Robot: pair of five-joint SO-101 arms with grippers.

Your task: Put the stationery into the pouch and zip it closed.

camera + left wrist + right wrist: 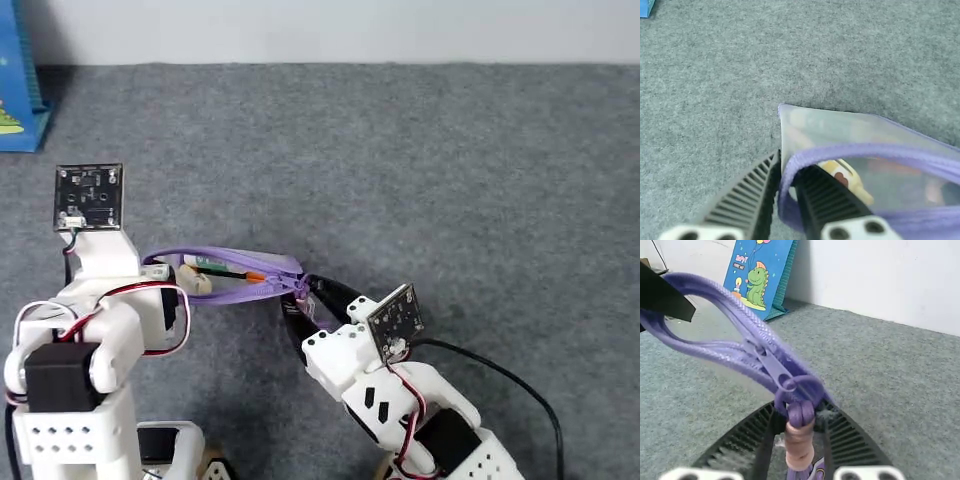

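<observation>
Right hand [800, 414] is closing on the zip pull [799, 426], still slightly open with only the tab between. Slider [771, 366] sits just past it, at the right-hand end of the pouch [235, 291]. The two zip tapes split apart from there toward the other arm, so the mouth reads as open along most of its length.

Left hand [789, 166] pinches the opposite end: one finger outside the clear wall, one inside the mouth, purple tape squeezed between. Narrow gap, firm hold by the look of it.

Pouch is strung between the two hands, over the grey bench [450, 170]; cannot tell if its bottom edge touches. Stationery [215, 266] is inside already: a pen-like item, something orange, a pale piece near the left end. Loading looks done; zipping is the step in hand.

To do it well: left hand acts as anchor, right hand drags the pull straight along the teeth line toward it, no lift, no twist. That direction slackens the tape, so go slow and keep both tapes level or the slider binds. The left hand's inner finger blocks the last stretch and must come out before the slider arrives.

Farther off: blue gift bag [757, 275] against the white wall [880, 275], well apart from the work.
</observation>
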